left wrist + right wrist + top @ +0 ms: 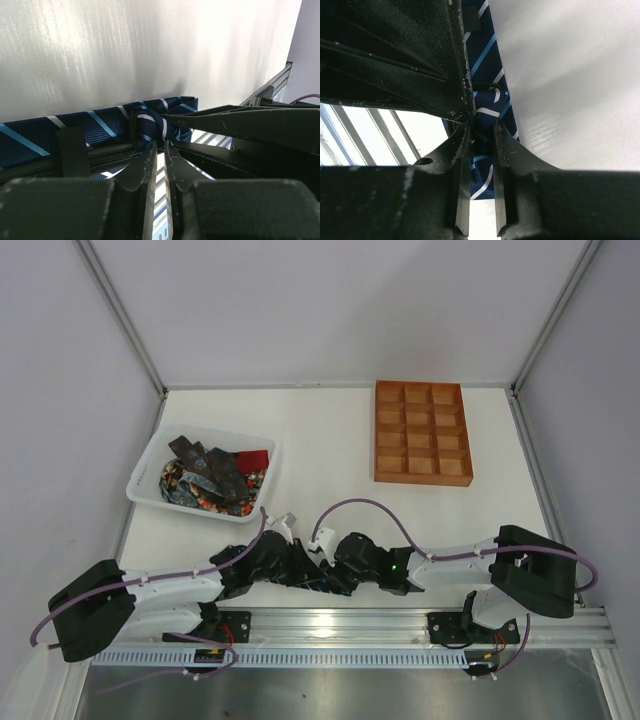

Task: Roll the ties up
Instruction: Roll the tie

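Both arms lie low along the near edge of the desk (330,450), reaching toward each other. Their black heads meet about midway between the two bases, just beyond the metal rail (350,625).

We find the navy tie (95,131), striped diagonally in light blue, on the desk under that meeting point. A flat length of it runs off from the pinch over the white surface. One end is turned back on itself into a small tight bunch. We cannot tell how many turns it holds.

Left tool (158,150): fingers drawn nearly together, tips pinching the bunched end. We note it as clenched on the navy tie.

Right tool (481,135): fingers close-set, with blue striped cloth in the narrow gap between them. It too grips the navy tie, at the same bunched end. In the left wrist view one of its fingers comes in from the right and touches the fold. The two tools are touching or just beside each other; we cannot tell which.

From above, the navy tie is almost wholly hidden beneath the tools.

The other ties (205,475), dark brown, red and multicoloured patterned, lie heaped in the white basket (146,468) on the left side of the desk, apart from the tools. The orange-brown compartment tray (423,481) sits toward the far right, well apart from the basket.
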`<state>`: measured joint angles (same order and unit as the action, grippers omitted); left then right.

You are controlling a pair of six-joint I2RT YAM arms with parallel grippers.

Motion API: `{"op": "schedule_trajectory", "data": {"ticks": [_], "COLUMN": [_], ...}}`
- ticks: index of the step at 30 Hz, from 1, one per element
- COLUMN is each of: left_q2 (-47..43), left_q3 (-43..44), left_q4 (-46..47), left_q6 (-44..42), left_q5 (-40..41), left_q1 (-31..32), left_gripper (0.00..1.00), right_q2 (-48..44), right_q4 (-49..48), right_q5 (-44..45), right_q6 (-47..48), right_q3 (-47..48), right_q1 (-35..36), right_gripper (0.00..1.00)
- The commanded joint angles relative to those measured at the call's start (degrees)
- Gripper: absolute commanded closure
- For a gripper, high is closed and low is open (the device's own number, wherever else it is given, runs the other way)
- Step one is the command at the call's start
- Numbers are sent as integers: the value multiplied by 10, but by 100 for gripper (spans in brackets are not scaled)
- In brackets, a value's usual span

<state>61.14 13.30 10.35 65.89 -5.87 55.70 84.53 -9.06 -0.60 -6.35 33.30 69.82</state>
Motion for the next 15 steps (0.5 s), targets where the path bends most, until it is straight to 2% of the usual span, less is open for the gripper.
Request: {"op": "schedule_trajectory", "data": {"ticks": [1, 10, 15], "left_q2": [13, 33, 34], "left_q3": [8, -17, -14], "left_q4": [21, 53, 54], "left_q6": [-14, -3, -5], "left_q5": [-4, -12, -12], "left_q1": [-2, -2, -2], "left_gripper": [85, 89, 89], "right_q2": [-7, -64, -108], "right_q4": [20, 54, 88], "right_q5": [5, 62, 97], "right_q6": [8, -20, -69], "right_q3": [5, 10, 17], "right_q1": [8, 1, -14], "right_gripper": [76, 50, 41]}}
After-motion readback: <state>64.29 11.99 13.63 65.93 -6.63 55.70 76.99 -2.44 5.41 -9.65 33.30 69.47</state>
